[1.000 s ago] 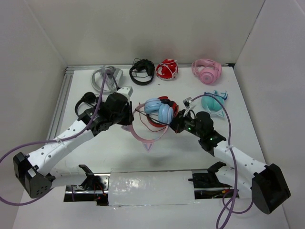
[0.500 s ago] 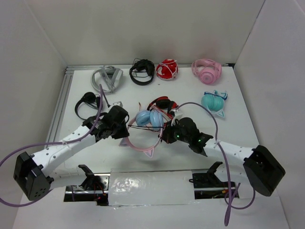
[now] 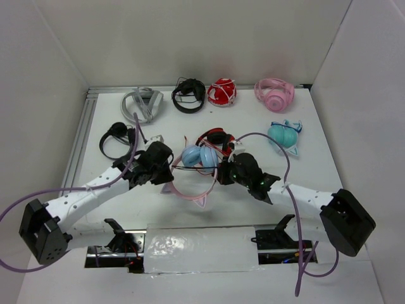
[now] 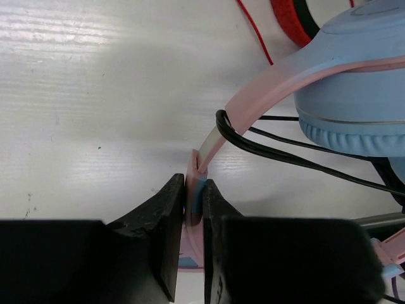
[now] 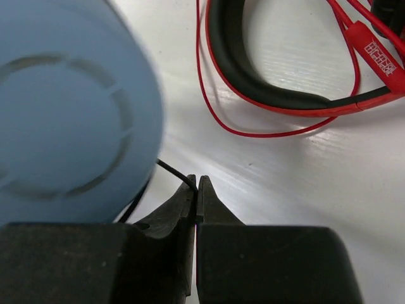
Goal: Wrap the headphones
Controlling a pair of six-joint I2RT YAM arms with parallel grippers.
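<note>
The headphones [image 3: 197, 156] have slid nearer. Left fingers [image 4: 166, 218] pinch the headband [image 4: 266, 79], right fingers [image 5: 214, 218] the cable [image 5: 172, 171]. Wrapping seems underway.

Headphones [image 3: 191, 156]: light-blue cups, pink headband, black cable. Red-and-black pair [image 3: 214, 134] at their 1 o'clock. Table [image 3: 335, 171] white, faintly streaked.

We find the headphones [image 3: 198, 157] at the middle of the table [image 3: 316, 158], between the left gripper [image 3: 168, 172], clamped on their headband [image 4: 259, 88], and the right gripper [image 3: 221, 173], pinching their cable [image 4: 221, 123]. A second pair [image 3: 215, 135] lies just behind them, a third pair [image 3: 116, 136] off to the left and a fourth pair [image 3: 283, 135] off to the right. Behind all these we count a row of four pairs [image 3: 222, 92] along the far edge.
</note>
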